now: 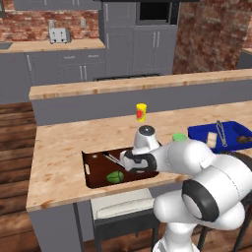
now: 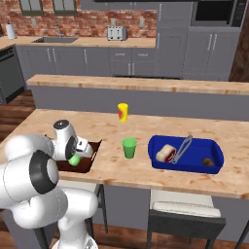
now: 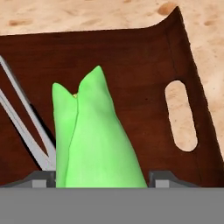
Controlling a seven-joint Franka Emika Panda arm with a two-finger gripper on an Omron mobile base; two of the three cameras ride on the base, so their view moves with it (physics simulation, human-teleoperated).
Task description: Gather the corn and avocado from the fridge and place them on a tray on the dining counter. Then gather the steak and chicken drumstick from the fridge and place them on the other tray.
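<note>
My gripper (image 3: pixel 101 180) hangs low over the dark brown tray (image 1: pixel 96 165) at the counter's front edge, shut on the corn (image 3: pixel 96 140). The corn is a bright green husk that fills the gap between the two fingertips and points out over the tray floor (image 3: pixel 144 57). From the right base view the corn (image 2: pixel 74 160) shows as a green lump under the hand (image 2: pixel 75 153), just above the tray (image 2: pixel 92 148). The avocado (image 1: pixel 115 177), dark green, lies in the tray's near part. The fridge is out of view.
Metal tongs (image 1: pixel 112 158) lie in the brown tray beside the corn. A blue tray (image 2: pixel 187 168) to the right holds tongs (image 2: pixel 182 146), a red-and-white piece of meat (image 2: pixel 165 153) and a small brown item (image 2: pixel 208 161). A green cup (image 2: pixel 129 147) and yellow bottle (image 2: pixel 123 112) stand between the trays.
</note>
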